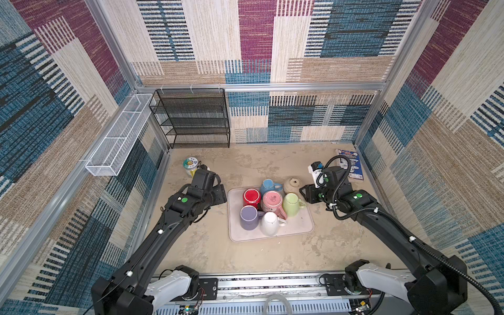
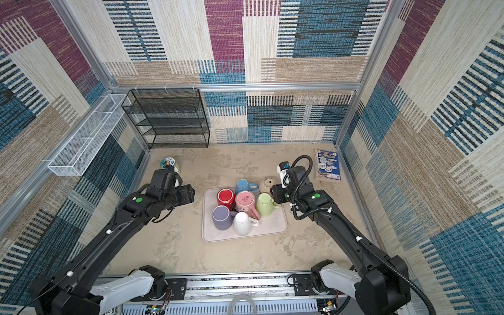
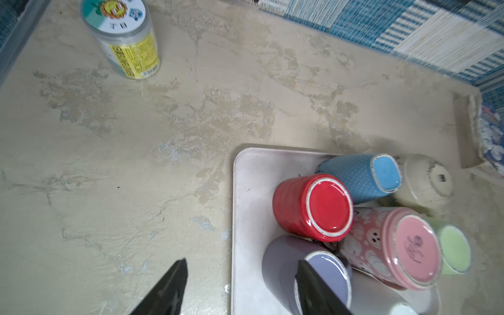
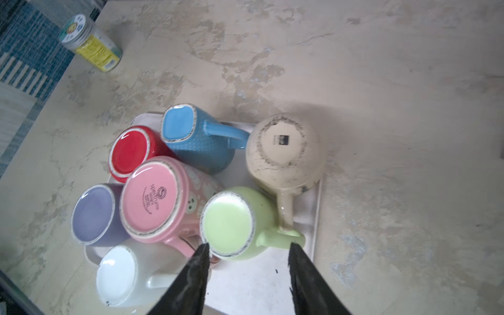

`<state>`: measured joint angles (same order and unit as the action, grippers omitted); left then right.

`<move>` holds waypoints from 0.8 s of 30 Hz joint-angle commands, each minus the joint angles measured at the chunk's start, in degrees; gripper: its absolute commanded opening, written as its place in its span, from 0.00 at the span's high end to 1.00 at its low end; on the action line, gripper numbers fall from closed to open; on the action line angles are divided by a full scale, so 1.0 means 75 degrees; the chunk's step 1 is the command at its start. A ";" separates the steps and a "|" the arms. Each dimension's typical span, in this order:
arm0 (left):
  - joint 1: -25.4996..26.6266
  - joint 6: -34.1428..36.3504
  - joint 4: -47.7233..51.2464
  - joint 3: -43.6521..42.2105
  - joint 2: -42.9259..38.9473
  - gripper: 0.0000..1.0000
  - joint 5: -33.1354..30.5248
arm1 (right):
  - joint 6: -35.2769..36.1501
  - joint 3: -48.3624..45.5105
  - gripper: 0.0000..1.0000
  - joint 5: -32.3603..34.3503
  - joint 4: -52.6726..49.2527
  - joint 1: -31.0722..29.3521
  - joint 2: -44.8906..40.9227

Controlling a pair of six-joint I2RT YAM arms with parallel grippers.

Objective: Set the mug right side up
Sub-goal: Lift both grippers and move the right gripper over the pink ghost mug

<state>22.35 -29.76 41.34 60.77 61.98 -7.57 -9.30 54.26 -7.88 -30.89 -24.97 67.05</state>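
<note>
Hovering over a tray of upturned mugs, with nothing flipped yet.

On the table (image 1: 272, 259) the tray (image 1: 300, 227) carries six mugs, all base-up and packed close: the pink mug (image 1: 272, 201), purple mug (image 1: 248, 216), green mug (image 1: 291, 203), white mug (image 1: 270, 222), red mug (image 1: 251, 197) and blue mug (image 1: 267, 185). A seventh, the beige mug (image 1: 291, 185), stands base-up at the tray's far right corner; I cannot tell whether it is on the rim or just off it. As I read it, the whole job is left: choose a mug, grasp it, roll it over and set it on its base. My left fingers (image 3: 169, 289) are spread and empty by the tray's left edge, near the purple mug. My right fingers (image 4: 191, 278) are spread and empty near the green mug's handle. Neither pair seems to touch anything.
</note>
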 commanded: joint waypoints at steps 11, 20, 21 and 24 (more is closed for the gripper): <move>-0.0010 0.0492 0.0537 -0.0403 -0.0834 0.16 0.0170 | 0.0346 -0.0039 0.57 0.0369 0.0035 -0.1625 0.1130; -0.0008 0.0430 0.0537 -0.0451 -0.0828 0.17 0.0327 | 0.0420 0.0153 0.56 0.0771 0.0065 -0.1838 0.1920; -0.0006 0.0439 0.0543 -0.0445 -0.0851 0.17 0.0369 | 0.0431 0.0190 0.56 0.0771 0.0083 -0.1841 0.2002; -0.0003 0.0481 0.0553 -0.0439 -0.0914 0.17 0.0424 | 0.0486 0.0295 0.56 0.0769 0.0101 -0.1882 0.2272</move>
<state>22.28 -26.87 44.58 57.52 55.48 -5.56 -6.50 55.66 -3.40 -31.18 -38.89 82.89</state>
